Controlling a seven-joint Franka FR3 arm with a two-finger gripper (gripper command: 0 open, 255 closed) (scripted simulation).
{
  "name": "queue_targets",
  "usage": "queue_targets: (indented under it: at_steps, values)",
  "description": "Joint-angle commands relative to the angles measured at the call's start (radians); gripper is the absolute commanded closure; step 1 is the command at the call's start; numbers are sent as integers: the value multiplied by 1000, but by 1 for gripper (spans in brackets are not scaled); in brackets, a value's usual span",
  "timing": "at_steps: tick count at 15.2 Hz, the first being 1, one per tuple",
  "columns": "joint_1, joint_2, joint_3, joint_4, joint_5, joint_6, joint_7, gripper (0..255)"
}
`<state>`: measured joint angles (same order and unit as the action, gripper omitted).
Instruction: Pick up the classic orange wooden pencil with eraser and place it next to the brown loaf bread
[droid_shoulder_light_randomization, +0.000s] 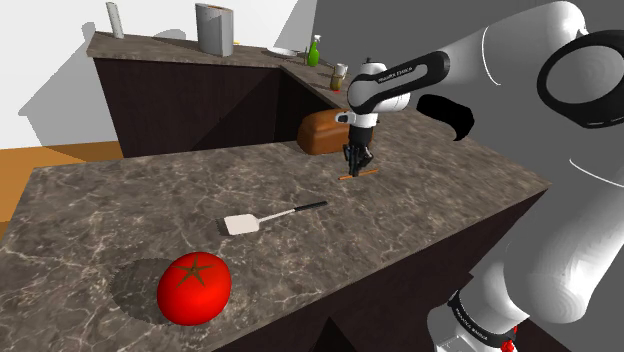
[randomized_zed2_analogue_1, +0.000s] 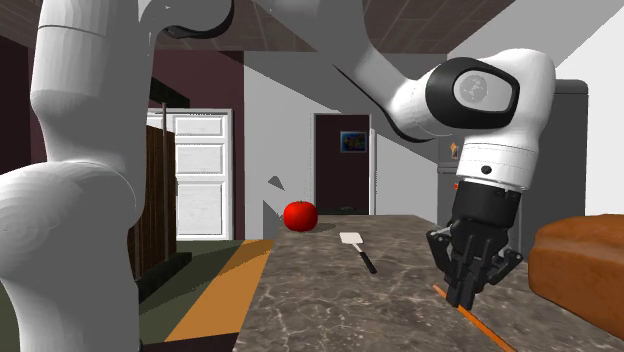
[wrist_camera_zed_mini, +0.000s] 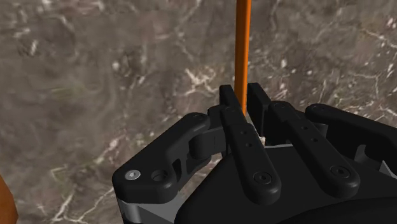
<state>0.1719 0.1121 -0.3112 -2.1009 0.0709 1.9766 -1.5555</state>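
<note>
Figure. Jaws at the pencil, with the loaf close by.

The jaws stood narrow and, as far as we could judge from the wrist view, were closed on the orange pencil (wrist_camera_zed_mini: 242, 44), whose shaft ran out from between them over the marbled counter (droid_shoulder_light_randomization: 150, 200). In the shoulder view the pencil lay low on the counter under the jaws, near the brown loaf (droid_shoulder_light_randomization: 322, 132) but apart from it.

Risks, as we judged them:
- A thin, round shaft could twist or slide between the jaws, since we could not confirm that they held it at its middle. An off-centre hold would let the long end droop during a lift.
- The loaf was so near that a low carry could push the pencil's free end against the crust and knock it askew.
- On release the pencil could roll away from the loaf across the smooth counter.

Hidden or uncertain:
- The body of the hand covered the part of the pencil nearest the camera, so we could not see the eraser.
- We could not tell whether the pencil rested on the counter or had cleared it.
- The second exterior view cut off the loaf at its right edge, and an orange-brown shape at the edge of the wrist view was cut off too far to name.

The white spatula (droid_shoulder_light_randomization: 262, 218) and the red tomato (droid_shoulder_light_randomization: 194, 288) lay well apart from the jaws.
</note>
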Motion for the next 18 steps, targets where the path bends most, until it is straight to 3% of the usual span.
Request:
queue_targets:
  at_steps: [1,2,7,11,18]
  values:
    - [0,0,0,0,0,0,0,255]
    - [0,0,0,0,0,0,0,0]
    - [0,0,0,0,0,0,0,0]
    - [-2,-21,-3,106,-11,-126,7,0]
    - [-2,-21,-3,106,-11,-126,7,0]
